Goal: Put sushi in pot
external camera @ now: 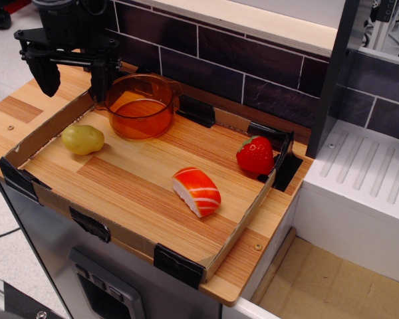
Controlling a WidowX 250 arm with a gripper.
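The sushi [196, 191] is a small salmon nigiri, orange-red with white stripes on a white base. It lies on the wooden tray floor [133, 186] right of the middle. The pot [139, 105] is a round translucent orange pot with small side handles, standing at the tray's back left. My gripper [73, 78] is black, open and empty. It hangs over the tray's back left corner, just left of the pot and far from the sushi.
A yellow-green potato [82, 139] lies at the tray's left side. A red strawberry [255, 155] stands by the right wall. Low cardboard walls with black clips [178, 264] rim the tray. A dark tiled wall [253, 66] runs behind, and a white sink unit [366, 193] stands to the right.
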